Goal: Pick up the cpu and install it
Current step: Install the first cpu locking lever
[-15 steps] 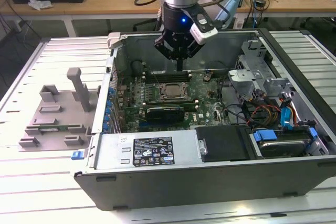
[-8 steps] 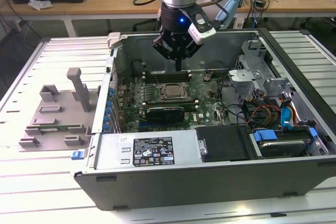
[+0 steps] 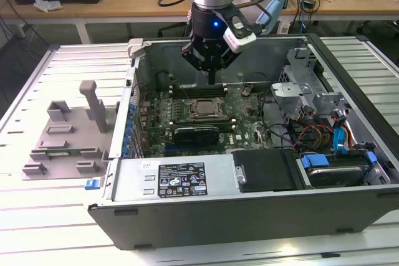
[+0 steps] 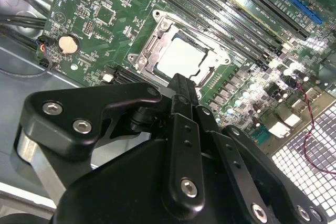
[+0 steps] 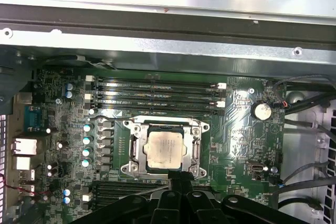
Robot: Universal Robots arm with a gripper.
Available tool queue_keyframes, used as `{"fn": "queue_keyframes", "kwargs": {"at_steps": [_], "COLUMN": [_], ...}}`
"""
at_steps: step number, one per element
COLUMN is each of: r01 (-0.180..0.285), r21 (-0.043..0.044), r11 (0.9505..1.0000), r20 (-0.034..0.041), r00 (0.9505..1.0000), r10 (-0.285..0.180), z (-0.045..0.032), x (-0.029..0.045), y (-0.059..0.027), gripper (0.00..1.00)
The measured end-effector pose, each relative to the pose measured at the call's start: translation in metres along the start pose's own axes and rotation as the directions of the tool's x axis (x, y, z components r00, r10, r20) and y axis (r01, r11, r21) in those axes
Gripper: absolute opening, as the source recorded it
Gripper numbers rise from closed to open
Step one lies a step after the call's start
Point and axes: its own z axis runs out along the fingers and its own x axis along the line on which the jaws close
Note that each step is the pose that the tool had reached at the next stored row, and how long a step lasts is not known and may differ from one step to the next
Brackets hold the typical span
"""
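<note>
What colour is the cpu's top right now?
Pale silver-grey, plain with no pattern. The cpu shows best in the first wrist view.

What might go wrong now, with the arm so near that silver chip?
The small silver-grey square cpu lies inside the metal socket frame on the green motherboard. The black gripper hangs near its edge, so a slightly off descent might knock the chip askew or scrape the frame. Whether the chip sits flat is unclear; pressing it tilted might harm the socket.
</note>
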Motion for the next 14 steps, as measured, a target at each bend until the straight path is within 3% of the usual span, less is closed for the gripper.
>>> {"fn": "queue_keyframes", "kwargs": {"at_steps": [2, 11, 14], "r01": [0.0, 0.0, 0.0], "r21": [0.0, 0.0, 0.0], "r11": [1.0, 1.0, 1.0], "r20": [0.0001, 0.0, 0.0], "r00": [1.0, 1.0, 1.0], "r10": [0.0, 0.0, 0.0], "z": [-0.0002, -0.0005, -0.0007], "x": [0.0091, 0.0267, 0.0365], "y": [0.0008, 0.0025, 0.0038], "gripper": [0.11, 0.11, 0.11]}}
